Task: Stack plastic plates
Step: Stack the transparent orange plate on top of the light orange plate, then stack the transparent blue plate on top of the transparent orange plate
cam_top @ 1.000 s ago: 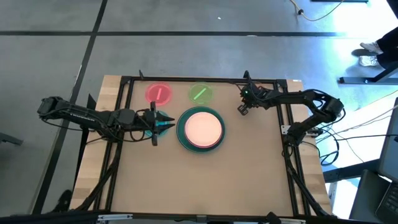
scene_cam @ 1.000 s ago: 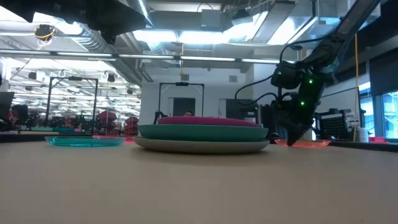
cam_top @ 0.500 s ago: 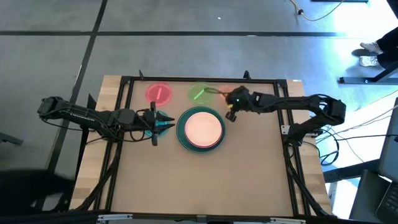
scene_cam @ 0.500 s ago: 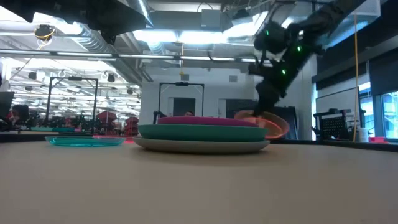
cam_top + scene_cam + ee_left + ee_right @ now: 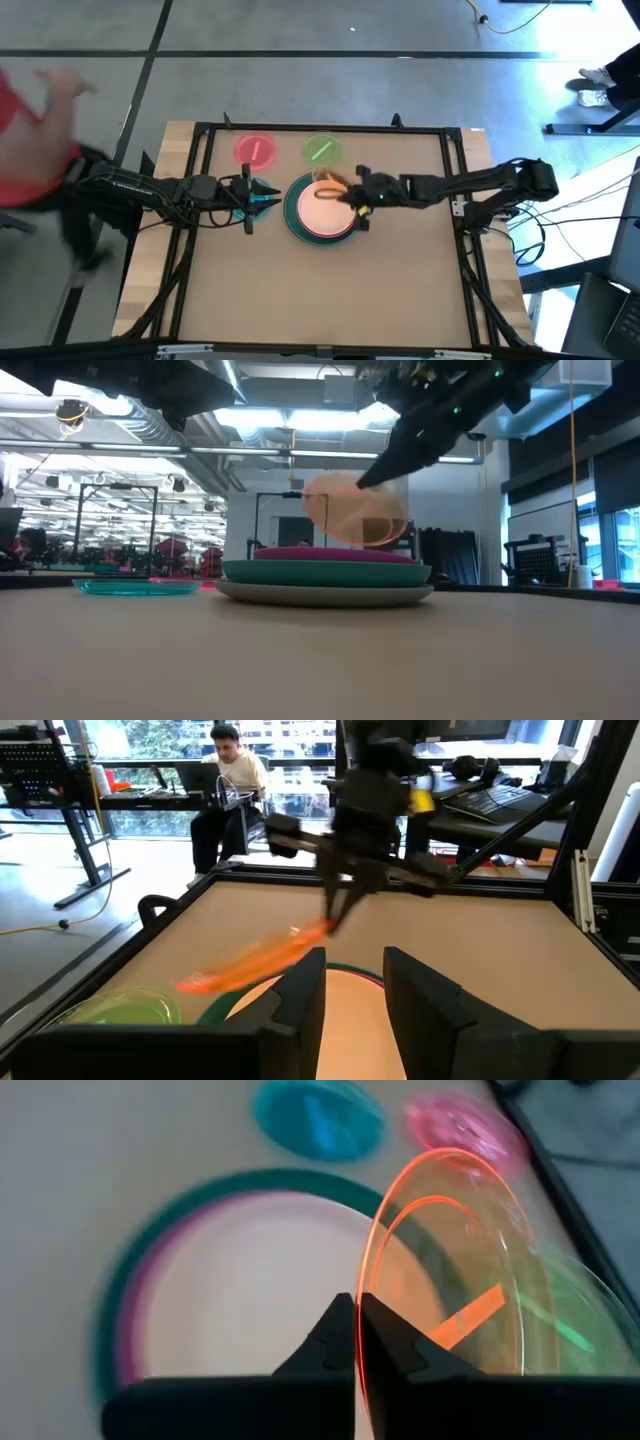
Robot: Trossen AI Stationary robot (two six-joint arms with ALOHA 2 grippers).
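The right gripper [image 5: 352, 197] pinches the orange plate [image 5: 352, 510] by its rim, tilted above the pink plate [image 5: 325, 207] topping the stack. Released at this angle, it could slide off. The left gripper [image 5: 258, 198], fingers apart, seems to wait beside the stack.

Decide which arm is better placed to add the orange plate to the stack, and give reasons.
Right. Its gripper already grips the orange plate, tilted above the stack. The left gripper waits beside the stack.

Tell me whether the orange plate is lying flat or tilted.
Tilted: the orange plate hangs edge-gripped in the right gripper, above the stack.
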